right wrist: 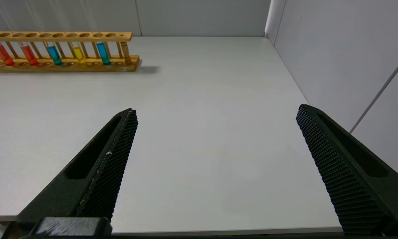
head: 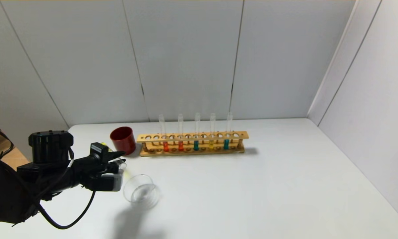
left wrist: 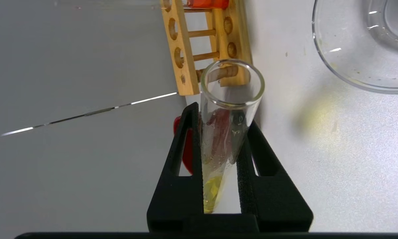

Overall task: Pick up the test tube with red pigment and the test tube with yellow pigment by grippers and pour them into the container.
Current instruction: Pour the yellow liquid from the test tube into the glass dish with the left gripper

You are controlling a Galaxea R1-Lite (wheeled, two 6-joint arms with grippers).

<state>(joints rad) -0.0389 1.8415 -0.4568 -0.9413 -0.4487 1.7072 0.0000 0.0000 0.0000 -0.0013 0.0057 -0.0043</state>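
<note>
Grey panel walls close round a white table [head: 252, 186]. At nine o'clock the left gripper [left wrist: 224, 132] pinches the test tube with yellow pigment [left wrist: 227, 132], tilted beside the container [head: 141, 192]; its base shows behind the gripper in the head view. Right gripper [right wrist: 215, 132] is spread wide, parked. The rack [head: 192, 142] sits at twelve.

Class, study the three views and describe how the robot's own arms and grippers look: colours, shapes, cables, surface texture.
The left gripper is black with a pale grey-white finger block, on a bulky black arm trailing looping black cables. Its fingers are black tapered wedges with slot cut-outs. The right gripper has the same black wedge fingers, their inner faces finely dimpled.
</note>
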